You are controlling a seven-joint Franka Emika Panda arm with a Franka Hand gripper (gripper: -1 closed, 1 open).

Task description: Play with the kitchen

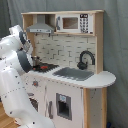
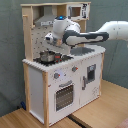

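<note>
The kitchen [image 1: 75, 85] [image 2: 60, 80] is a white and light-wood toy unit with a grey hood [image 1: 40, 27], a black-red hob [image 1: 46, 66], a grey sink [image 1: 75, 74] and a black faucet [image 1: 85, 59]. In the second exterior view, my gripper [image 2: 51, 41] hangs over the hob end of the counter, just above a small silver pot [image 2: 47, 57], and it sits below the hood. In the first exterior view my own white arm [image 1: 17, 55] hides the gripper. The oven door [image 2: 64, 95] is closed.
A toy microwave [image 1: 70, 22] sits on the top shelf. The white arm [image 2: 95, 35] reaches in from the second exterior view's right, across the sink. A grey curtain hangs behind the kitchen, which stands on wooden tabletops [image 2: 100, 112].
</note>
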